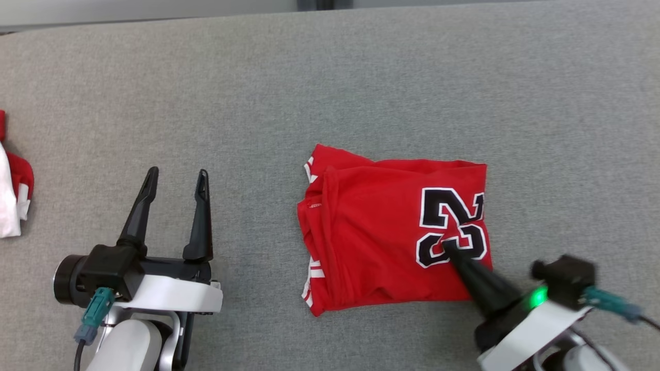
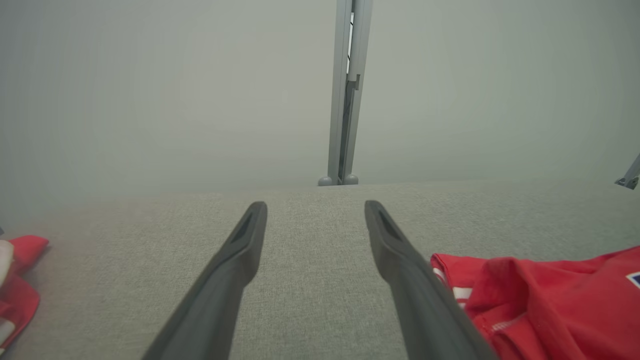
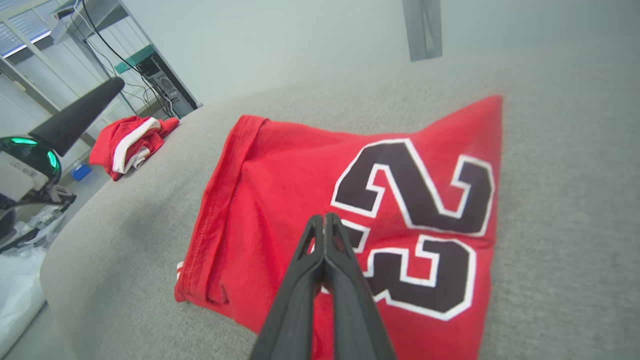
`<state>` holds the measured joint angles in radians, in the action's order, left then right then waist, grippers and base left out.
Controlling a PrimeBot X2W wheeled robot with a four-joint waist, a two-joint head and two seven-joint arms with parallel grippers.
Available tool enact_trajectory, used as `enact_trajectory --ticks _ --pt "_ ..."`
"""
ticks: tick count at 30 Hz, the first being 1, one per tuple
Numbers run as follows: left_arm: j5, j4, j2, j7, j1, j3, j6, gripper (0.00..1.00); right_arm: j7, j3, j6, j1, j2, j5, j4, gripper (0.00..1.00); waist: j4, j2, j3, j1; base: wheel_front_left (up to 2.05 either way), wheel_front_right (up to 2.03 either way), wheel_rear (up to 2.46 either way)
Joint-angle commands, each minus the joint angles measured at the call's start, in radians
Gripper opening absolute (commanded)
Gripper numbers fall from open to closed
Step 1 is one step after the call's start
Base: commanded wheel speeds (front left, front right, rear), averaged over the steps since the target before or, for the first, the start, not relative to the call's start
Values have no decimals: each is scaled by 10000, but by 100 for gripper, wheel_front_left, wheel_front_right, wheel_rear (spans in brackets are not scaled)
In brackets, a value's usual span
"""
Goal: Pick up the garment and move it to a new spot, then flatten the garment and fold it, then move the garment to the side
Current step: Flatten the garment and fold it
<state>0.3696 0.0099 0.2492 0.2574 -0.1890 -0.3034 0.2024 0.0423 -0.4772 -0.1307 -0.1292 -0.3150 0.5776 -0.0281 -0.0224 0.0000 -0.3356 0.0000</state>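
The garment is a red jersey with a black, white-edged number, lying folded into a rough rectangle on the grey table. My right gripper is shut, its tips in the air above the number near the jersey's right side; no cloth shows between the fingers. The right wrist view has the closed gripper over the number on the jersey. My left gripper stands open to the left of the jersey, apart from it. Its fingers hold nothing, with the jersey's edge beside the right finger.
A bundle of red and white cloth lies at the table's left edge, also seen from the wrists. A grey post rises behind the far edge. Shelving and cables stand beyond the table.
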Motion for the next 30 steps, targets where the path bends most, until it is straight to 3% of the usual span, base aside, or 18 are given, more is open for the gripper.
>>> enact_trajectory --ticks 1,7,15,16,17,18,19,30 --pt "-38 -32 102 62 24 67 -2 100 79 205 -2 102 1 -89 -123 0 92 0 100 0 0 0 0" --pt "-65 -175 248 -57 169 82 74 100 292 2043 -4 129 541 -628 -860 0 326 0 486 0 0 0 0" --pt "-101 -488 496 -327 397 134 218 100 661 4396 -4 -106 1458 -1665 -604 0 576 0 980 0 0 0 0" --pt "-107 -540 522 -351 419 135 259 100 682 4593 -4 -136 1549 -1815 -525 13 599 0 1035 0 0 0 0" --pt "-105 -583 550 -394 429 131 271 100 675 4775 -4 -157 1635 -1948 -412 45 617 0 1097 0 0 0 0" --pt "-121 -638 587 -419 469 132 303 100 690 4922 -4 -172 1724 -2063 -329 91 630 0 1157 0 0 0 0" --pt "-129 -677 618 -442 533 135 329 100 682 5016 -4 -164 1771 -2182 -249 100 642 0 1229 0 0 0 0" --pt "-76 -876 757 -694 1002 105 535 100 514 5129 -4 92 1998 -2671 264 100 638 0 1556 0 0 0 0"
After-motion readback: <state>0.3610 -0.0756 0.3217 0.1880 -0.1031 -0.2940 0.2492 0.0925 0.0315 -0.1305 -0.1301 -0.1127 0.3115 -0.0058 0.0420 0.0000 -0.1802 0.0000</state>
